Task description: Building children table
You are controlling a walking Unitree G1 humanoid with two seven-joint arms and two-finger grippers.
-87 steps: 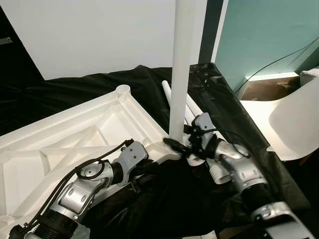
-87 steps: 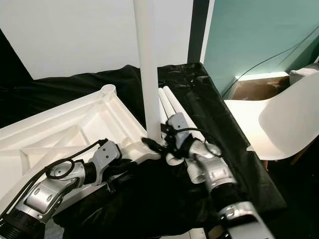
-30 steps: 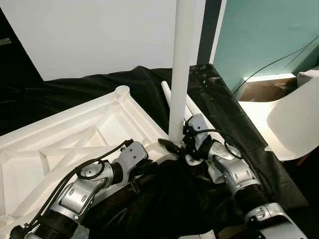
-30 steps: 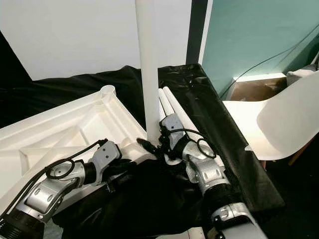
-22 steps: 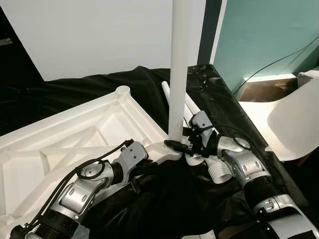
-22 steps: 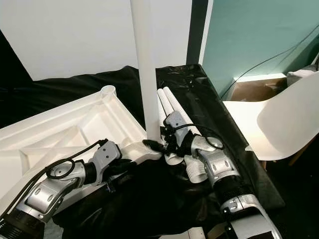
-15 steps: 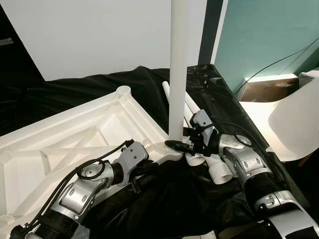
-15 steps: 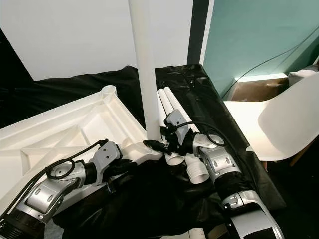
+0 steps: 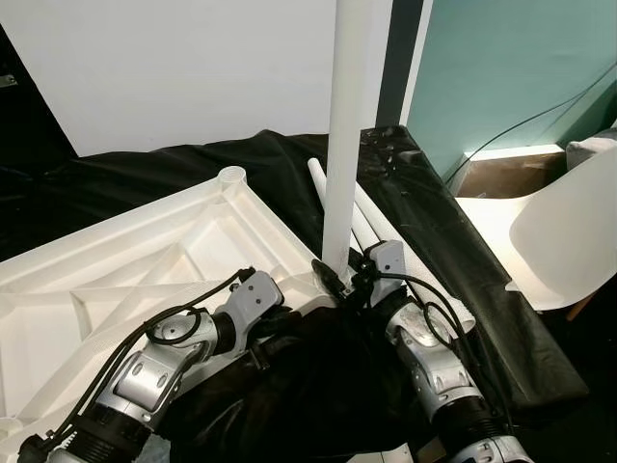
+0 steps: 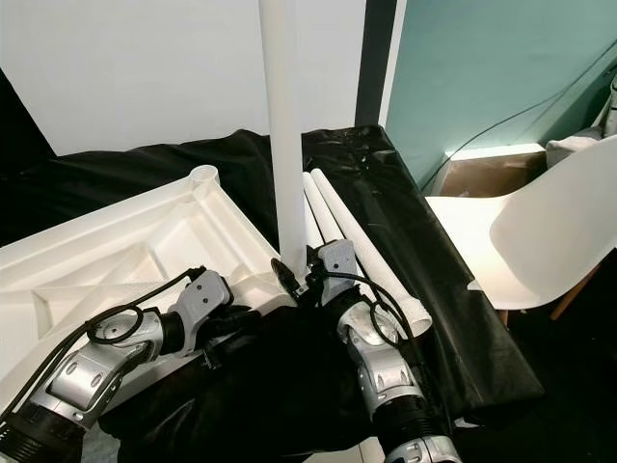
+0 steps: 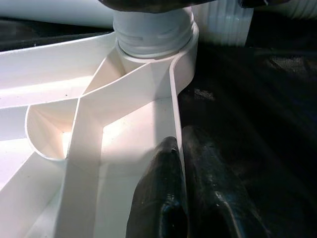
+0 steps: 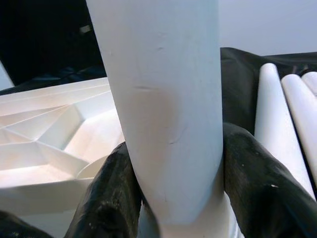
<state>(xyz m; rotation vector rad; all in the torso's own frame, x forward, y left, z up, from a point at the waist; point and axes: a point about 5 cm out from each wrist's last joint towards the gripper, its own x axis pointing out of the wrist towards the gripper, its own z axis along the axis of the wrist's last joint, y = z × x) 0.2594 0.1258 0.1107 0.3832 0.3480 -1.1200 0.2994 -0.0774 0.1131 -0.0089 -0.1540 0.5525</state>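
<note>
At the tabletop's [image 9: 145, 260] corner socket, right end effector [image 12: 173, 198] pinches the upright leg [image 9: 345, 125]; left end effector [image 11: 181, 193] clamps the rim. Twist squarely, keeping the leg vertical.

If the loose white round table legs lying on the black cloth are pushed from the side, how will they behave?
The loose white round table legs are smooth cylinders, so they would probably roll. The black cloth is wrinkled, which may slow them. They look like stiff, probably light plastic, like the upright white leg that the right end effector grips.
</note>
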